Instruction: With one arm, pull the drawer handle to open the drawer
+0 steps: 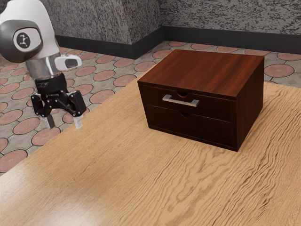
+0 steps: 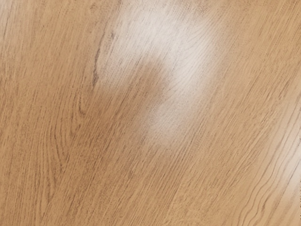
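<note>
A dark wooden cabinet [image 1: 207, 94] with two drawers stands on the light wooden table [image 1: 141, 183], toward the exterior view's right. The top drawer [image 1: 188, 101] carries a silver bar handle [image 1: 180, 100] and sits flush with the cabinet front; the lower drawer [image 1: 188, 123] is flush too. My gripper [image 1: 63, 123] hangs at the exterior view's left, above the table's edge and well away from the handle. Its two fingers point down, stand apart, and hold nothing. The wrist view looks straight down on bare table wood [image 2: 150, 141] with a pale glare patch.
Beyond the table lies a floor of red round tiles [image 1: 103, 75] and a grey stone wall with a dark baseboard [image 1: 211, 35]. Open tabletop stretches between my gripper and the cabinet front.
</note>
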